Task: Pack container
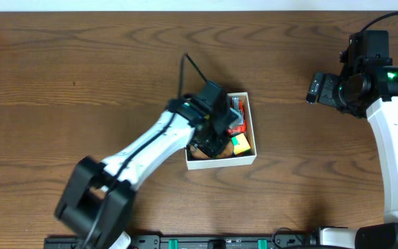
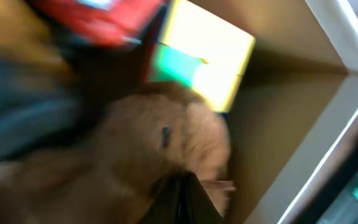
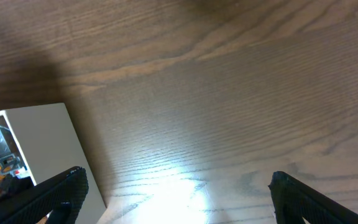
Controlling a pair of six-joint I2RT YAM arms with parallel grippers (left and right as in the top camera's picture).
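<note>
The container (image 1: 228, 162) is a small white-walled box with a tan inside at the table's middle. It holds a tan plush toy (image 1: 202, 153), a yellow and green block (image 1: 240, 143) and a red toy (image 1: 237, 128). My left gripper (image 1: 216, 135) reaches down into it. In the blurred left wrist view its fingers (image 2: 180, 186) are pressed together at the plush toy (image 2: 160, 143), beside the block (image 2: 210, 68) and the box wall (image 2: 328, 124). My right gripper (image 1: 314, 88) is open and empty over bare table at the right (image 3: 176, 193), with the container's outer wall (image 3: 48, 143) at its left.
The dark wooden table (image 1: 81, 62) spreads all round the box. The right arm's white link (image 1: 392, 152) stands along the right edge. The left arm (image 1: 144, 152) stretches from the front edge up to the box.
</note>
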